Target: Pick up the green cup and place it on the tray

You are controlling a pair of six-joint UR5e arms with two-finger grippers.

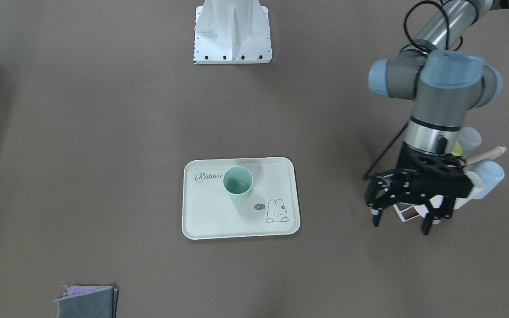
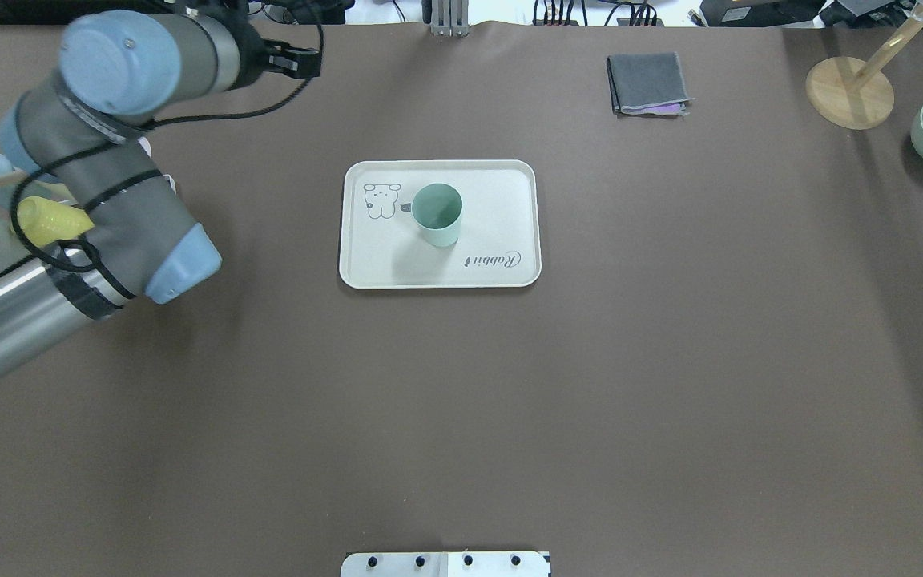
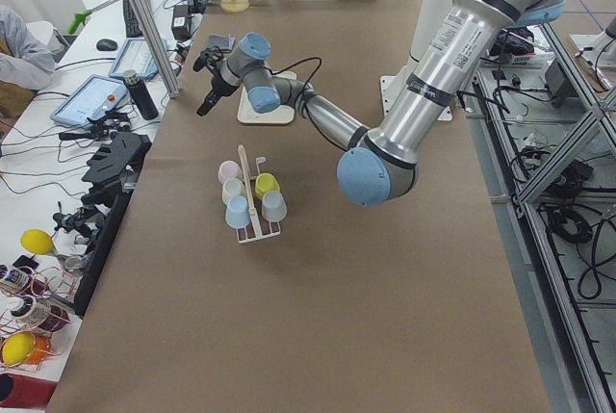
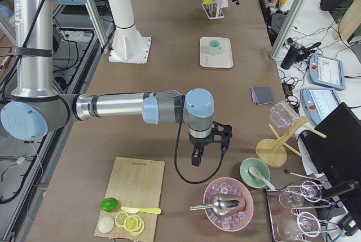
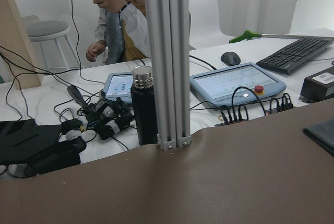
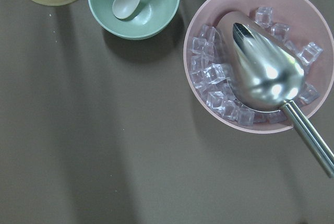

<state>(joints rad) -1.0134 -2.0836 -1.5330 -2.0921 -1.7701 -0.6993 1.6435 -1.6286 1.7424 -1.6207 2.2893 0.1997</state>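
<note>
Tablecloth (image 1: pixel 104 154), plain brown, bore the tray (image 1: pixel 219 216) with the green cup (image 1: pixel 238 182) upright; left gripper (image 1: pixel 401 226) hung spread, empty; right gripper (image 4: pixel 207 154): open, empty.

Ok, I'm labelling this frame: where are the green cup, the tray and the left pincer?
green cup (image 1: pixel 237 182): front-facing view, its inner bottom.
tray (image 1: pixel 219 217): front-facing view, bare floor near the front rim.
left pincer (image 1: pixel 400 226): front-facing view, midway between its open fingertips.
</note>
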